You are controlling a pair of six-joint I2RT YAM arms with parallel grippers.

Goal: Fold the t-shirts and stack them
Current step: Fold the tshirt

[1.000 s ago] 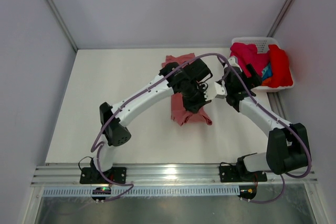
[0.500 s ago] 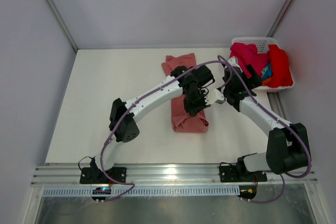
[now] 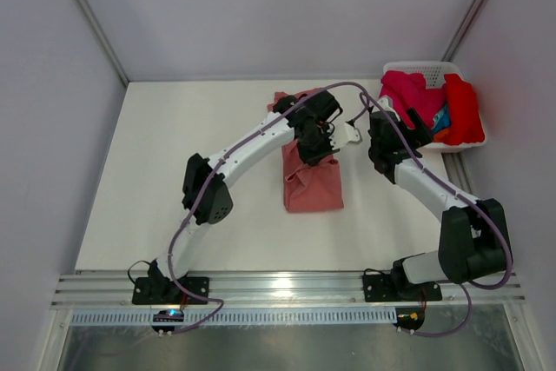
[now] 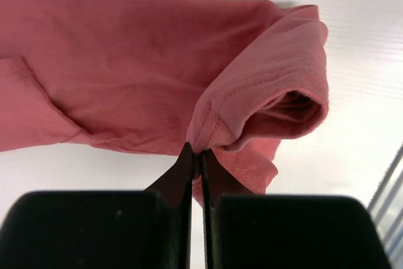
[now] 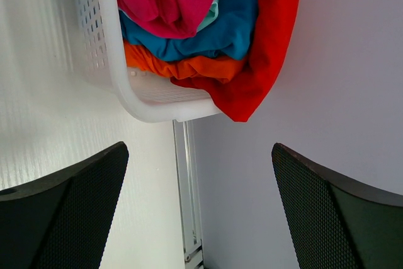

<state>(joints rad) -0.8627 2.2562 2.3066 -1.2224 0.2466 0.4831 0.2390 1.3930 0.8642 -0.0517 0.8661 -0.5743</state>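
Item: salmon t-shirt (image 3: 313, 188), table centre. Left gripper (image 4: 196, 152) clamped on its stitched edge, carried nearer the far edge than a second ago; fold nearly laid. Right gripper (image 5: 198, 155) agape, empty, beside basket (image 5: 151, 108).

Flat off-white rectangular table top (image 3: 174, 171), matte, evenly lit. Plain pale grey panel walls (image 3: 287, 15) enclose its left, far and right sides. Slim grey metal post (image 3: 87, 19) rises from its far left corner. Ribbed aluminium rail (image 3: 287, 288) along its near edge shows glare.

pink shirt (image 3: 313, 187) far part under L arm (image 3: 252, 145), basket (image 5: 113, 55) cropped top
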